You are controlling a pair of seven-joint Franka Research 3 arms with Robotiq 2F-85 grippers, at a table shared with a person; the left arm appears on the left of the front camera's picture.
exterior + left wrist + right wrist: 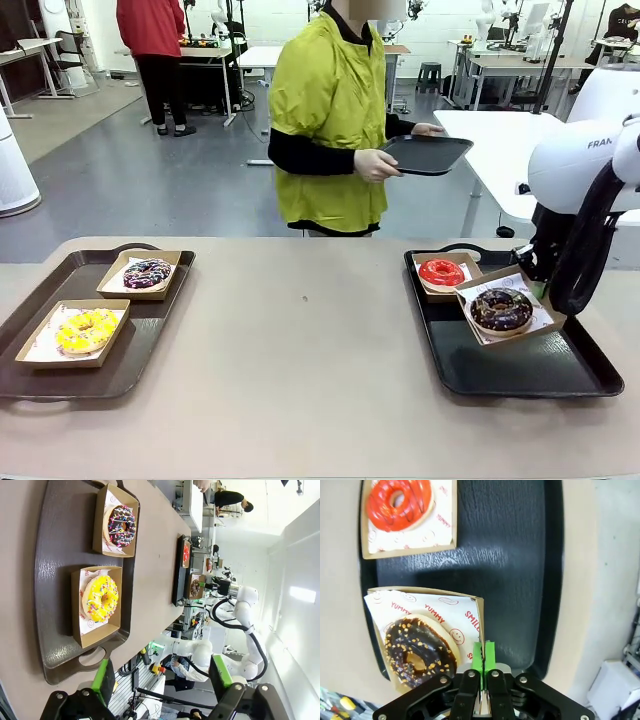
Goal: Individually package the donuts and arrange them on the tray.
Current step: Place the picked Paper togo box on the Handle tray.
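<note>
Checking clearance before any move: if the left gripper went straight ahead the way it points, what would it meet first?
Probably the bare table top between the trays: it lies ahead of the open left gripper, though depth is unclear.

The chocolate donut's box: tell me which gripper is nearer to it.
Right. The right gripper has its fingers shut on the edge of the chocolate donut's box on the right tray. The left gripper hangs open over the left tray's near end, far across the table.
</note>
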